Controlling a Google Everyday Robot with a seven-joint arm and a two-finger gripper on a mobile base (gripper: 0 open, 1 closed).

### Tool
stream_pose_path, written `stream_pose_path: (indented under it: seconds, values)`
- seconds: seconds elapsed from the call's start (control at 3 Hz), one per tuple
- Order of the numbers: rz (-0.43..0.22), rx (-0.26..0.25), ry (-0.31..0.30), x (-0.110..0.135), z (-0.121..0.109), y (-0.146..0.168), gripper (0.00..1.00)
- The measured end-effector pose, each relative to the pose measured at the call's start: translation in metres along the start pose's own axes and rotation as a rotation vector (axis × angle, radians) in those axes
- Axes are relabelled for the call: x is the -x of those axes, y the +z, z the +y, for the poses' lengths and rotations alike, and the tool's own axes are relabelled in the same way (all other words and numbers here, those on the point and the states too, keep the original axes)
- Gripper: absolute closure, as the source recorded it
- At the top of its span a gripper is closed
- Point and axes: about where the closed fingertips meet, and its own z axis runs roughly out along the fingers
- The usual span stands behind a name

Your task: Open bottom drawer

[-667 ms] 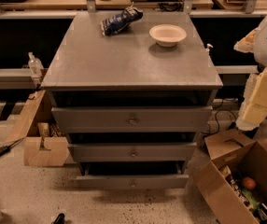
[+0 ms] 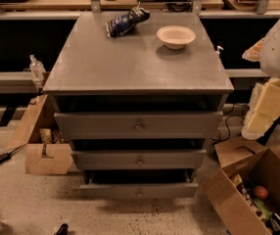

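Well below the hand (image 2: 269, 105) lies the bottom drawer (image 2: 139, 190).

Grey cabinet top (image 2: 130, 65) carries chip bag (image 2: 126, 21) and white bowl (image 2: 175, 35); my gripper (image 2: 268, 106) is off its right side.

1 cam, high front, close, downward on cabinet (image 2: 130, 62); tool (image 2: 269, 106) at R edge
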Motion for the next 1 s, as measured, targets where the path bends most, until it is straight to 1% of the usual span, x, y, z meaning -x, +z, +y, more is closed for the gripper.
stream_pose_path:
  seconds: [0.33,0.67,1.0]
  values:
    - [-0.039,0.018,0.001,-0.017,0.001,0.044,0.00]
    - [-0.093,-0.008,-0.030,-0.044,-0.003,0.109,0.00]
    - [-0.093,-0.048,-0.094,-0.088,-0.001,0.193,0.00]
